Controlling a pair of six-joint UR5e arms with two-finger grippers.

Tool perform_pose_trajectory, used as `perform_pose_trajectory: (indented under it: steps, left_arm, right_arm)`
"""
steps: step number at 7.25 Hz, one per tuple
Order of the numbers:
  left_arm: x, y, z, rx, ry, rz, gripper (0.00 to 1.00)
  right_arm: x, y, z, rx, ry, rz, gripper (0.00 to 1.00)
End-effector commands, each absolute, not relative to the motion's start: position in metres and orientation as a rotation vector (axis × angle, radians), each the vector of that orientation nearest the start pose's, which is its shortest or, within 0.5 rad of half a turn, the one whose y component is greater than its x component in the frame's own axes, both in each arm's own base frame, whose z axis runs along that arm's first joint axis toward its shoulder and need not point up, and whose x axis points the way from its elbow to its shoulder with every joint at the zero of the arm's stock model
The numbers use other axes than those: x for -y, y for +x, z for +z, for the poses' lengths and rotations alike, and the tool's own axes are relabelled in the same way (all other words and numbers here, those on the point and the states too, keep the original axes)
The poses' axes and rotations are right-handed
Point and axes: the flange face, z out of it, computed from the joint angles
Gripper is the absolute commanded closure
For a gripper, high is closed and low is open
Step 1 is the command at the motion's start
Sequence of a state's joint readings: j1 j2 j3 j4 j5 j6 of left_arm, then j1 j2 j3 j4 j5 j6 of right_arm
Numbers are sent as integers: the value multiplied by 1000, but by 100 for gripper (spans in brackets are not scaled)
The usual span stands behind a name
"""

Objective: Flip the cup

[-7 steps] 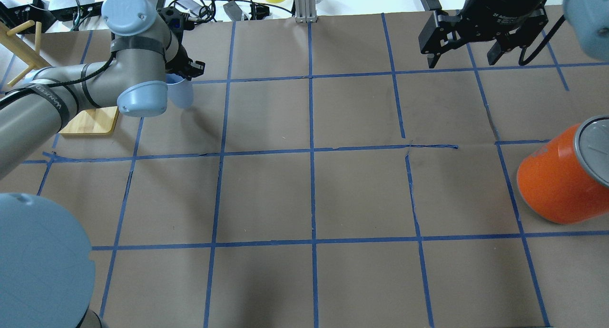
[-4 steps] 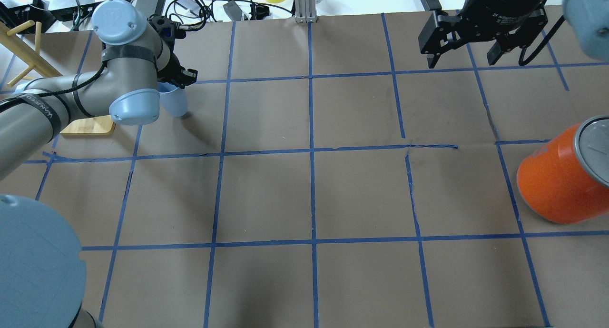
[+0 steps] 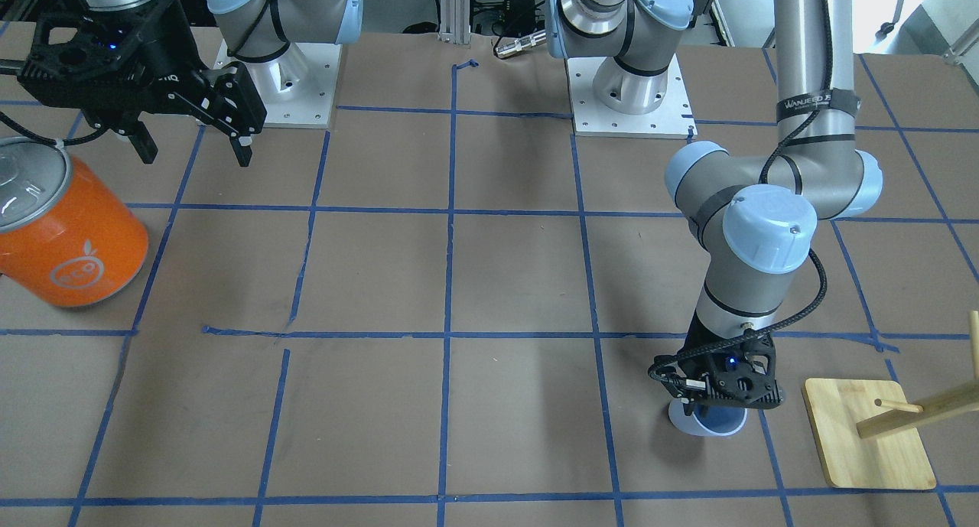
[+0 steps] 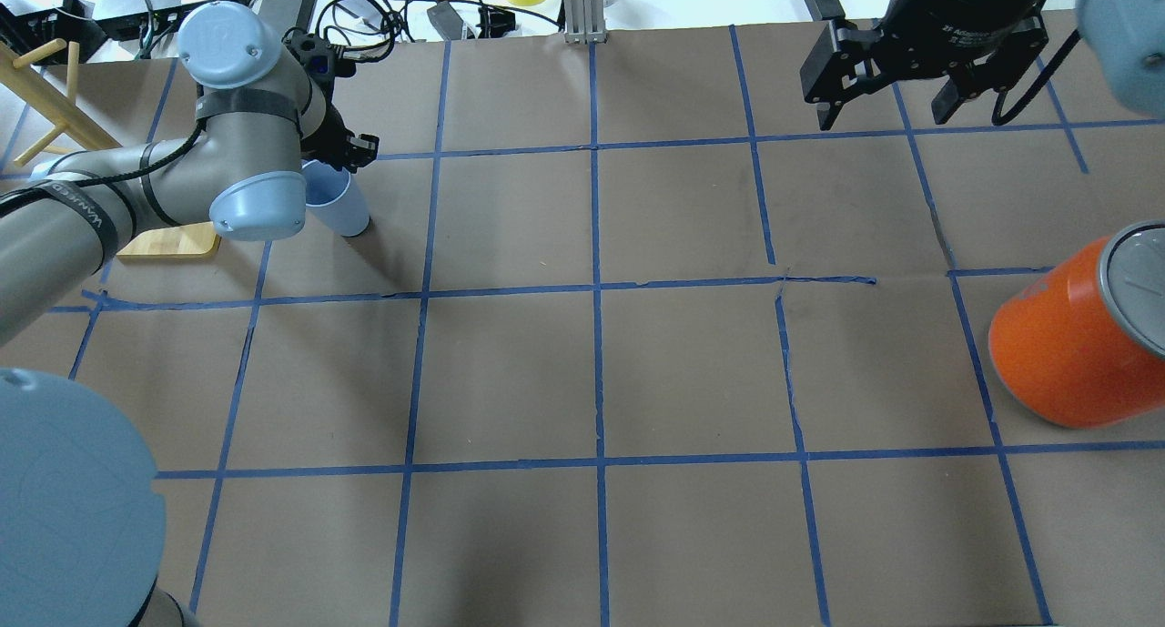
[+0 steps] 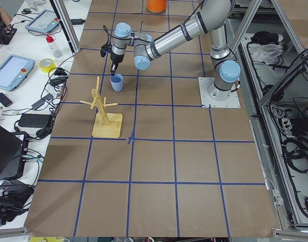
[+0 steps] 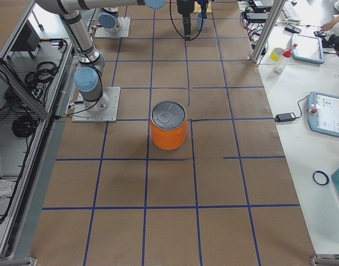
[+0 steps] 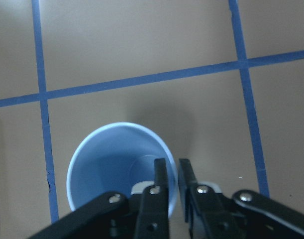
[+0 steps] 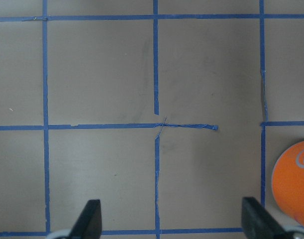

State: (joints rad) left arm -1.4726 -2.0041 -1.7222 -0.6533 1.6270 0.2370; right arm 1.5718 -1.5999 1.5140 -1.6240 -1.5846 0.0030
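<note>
Right hand (image 8: 171, 211), fingers (image 8: 92, 219) wide apart, over blue-taped table (image 8: 102, 74); orange can (image 8: 293, 181) at right edge.

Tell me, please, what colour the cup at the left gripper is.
The cup is plain pale blue, without pattern; the left wrist-mounted view shows it best.

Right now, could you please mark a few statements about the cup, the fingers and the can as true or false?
1. The cup stands mouth up on the table. True.
2. The left fingers pinch the cup's rim, one inside and one outside. True.
3. The right fingers grip the can. False: they are spread wide and empty, apart from the can.
4. The can lies on its side. False: it stands upright.
</note>
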Motion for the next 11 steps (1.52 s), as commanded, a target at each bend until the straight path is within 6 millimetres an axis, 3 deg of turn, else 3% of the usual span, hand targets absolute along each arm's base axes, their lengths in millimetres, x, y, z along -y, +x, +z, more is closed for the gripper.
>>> perform_pose_trajectory:
  steps: [1, 3, 4, 5, 7, 9, 11]
  left_arm:
    - [640, -68, 277, -2996, 198, -442, 0]
    - [629, -72, 332, -3015, 187, -349, 0]
    - [627, -72, 374, -3039, 28, -324, 0]
    - [619, -73, 419, -3049, 3, -260, 0]
    - [579, -74, 488, -3065, -23, -102, 0]
    - [531, -74, 527, -3002, -30, -85, 0]
    - [506, -83, 527, -3071, -30, -49, 0]
  right_arm:
    - [491, 132, 536, -3148, 6, -218, 0]
    - [491, 133, 536, -3147, 4, -220, 0]
    - [491, 132, 536, -3147, 6, -220, 0]
    - [491, 133, 536, -3148, 4, -218, 0]
    - [490, 133, 537, -3147, 4, -222, 0]
    - [491, 133, 536, -3147, 2, -220, 0]
    - [490, 132, 537, -3147, 6, -222, 0]
